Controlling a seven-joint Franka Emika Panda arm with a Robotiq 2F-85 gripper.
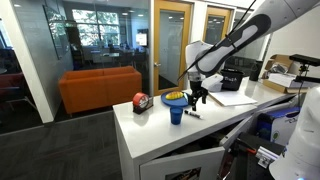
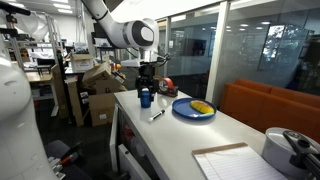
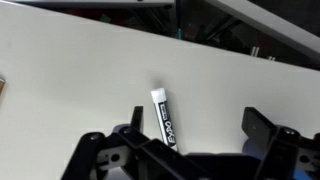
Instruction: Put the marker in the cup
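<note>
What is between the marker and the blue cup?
Nothing. Only bare white table lies between the marker and the cup, as an exterior view shows.

An office — glass walls [image 1: 100, 40], orange sofa [image 1: 100, 88], cluttered desks [image 2: 60, 70]

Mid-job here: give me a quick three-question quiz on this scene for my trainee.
1. True or false: the marker is already in the cup.
2. The gripper is: A) open, B) shut on the marker, C) shut on the cup.
3. Fill in: the yellow items lie on the blue ____.

Key: 1 false, it lies on the table; 2 A; 3 plate.
</note>
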